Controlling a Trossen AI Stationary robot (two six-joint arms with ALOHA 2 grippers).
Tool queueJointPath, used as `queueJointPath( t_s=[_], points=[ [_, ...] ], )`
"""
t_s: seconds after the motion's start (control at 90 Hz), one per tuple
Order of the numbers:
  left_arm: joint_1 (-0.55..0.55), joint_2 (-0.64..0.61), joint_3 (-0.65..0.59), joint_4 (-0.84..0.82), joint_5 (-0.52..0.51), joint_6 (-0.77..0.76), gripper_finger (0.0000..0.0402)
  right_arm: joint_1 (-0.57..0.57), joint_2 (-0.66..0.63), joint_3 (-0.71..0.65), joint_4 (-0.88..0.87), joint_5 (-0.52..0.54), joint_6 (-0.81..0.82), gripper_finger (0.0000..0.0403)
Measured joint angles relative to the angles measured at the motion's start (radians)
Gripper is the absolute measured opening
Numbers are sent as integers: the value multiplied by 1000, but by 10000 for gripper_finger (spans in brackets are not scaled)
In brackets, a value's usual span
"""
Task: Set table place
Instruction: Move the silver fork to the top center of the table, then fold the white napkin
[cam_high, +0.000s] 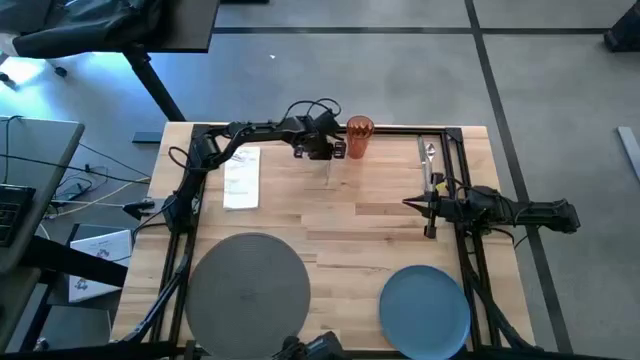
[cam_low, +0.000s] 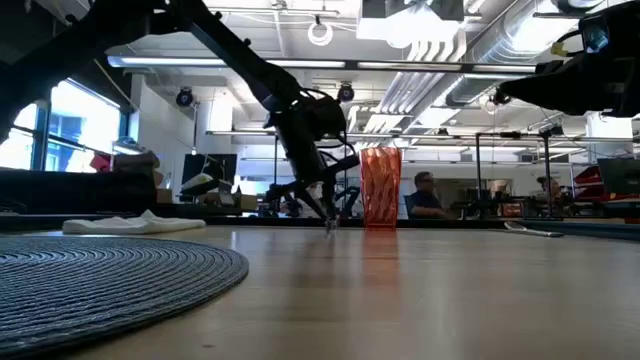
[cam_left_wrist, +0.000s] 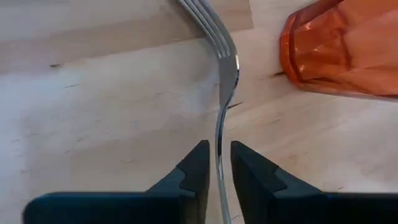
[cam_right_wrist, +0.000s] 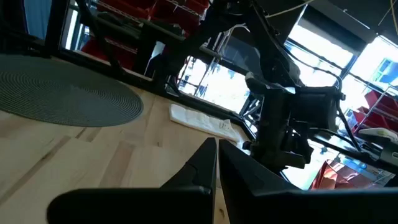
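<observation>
- The left gripper (cam_left_wrist: 216, 163) sits at the far edge of the bench (cam_high: 380, 225), its fingers slightly open around the thin handle of a fork (cam_left_wrist: 225, 74), tines pointing away and low over the wood.
- The orange tumbler (cam_high: 359, 138) stands just beside that gripper; a sideways swing could knock it over.
- The narrow handle could pivot or slip as the fingers close.
- The grey placemat (cam_high: 247, 285) and blue plate (cam_high: 425, 309) lie well apart at the near edge, the napkin (cam_high: 241, 178) off to the left, so nothing looks set yet.
- The right gripper (cam_right_wrist: 216, 163) hangs by the remaining cutlery (cam_high: 428, 165), fingers nearly together, empty.
</observation>
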Motion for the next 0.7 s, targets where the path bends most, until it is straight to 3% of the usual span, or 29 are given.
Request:
queueJointPath(
  t_s=[0.2,0.378,0.7],
  points=[
    [2,-6,58,-13,23,71,106,0,0,0,0,0,0,0],
    [7,-50,109,-90,30,176,117,0,0,0,0,0,0,0],
    [0,-193,110,-451,4,380,117,0,0,0,0,0,0,0]
  ],
)
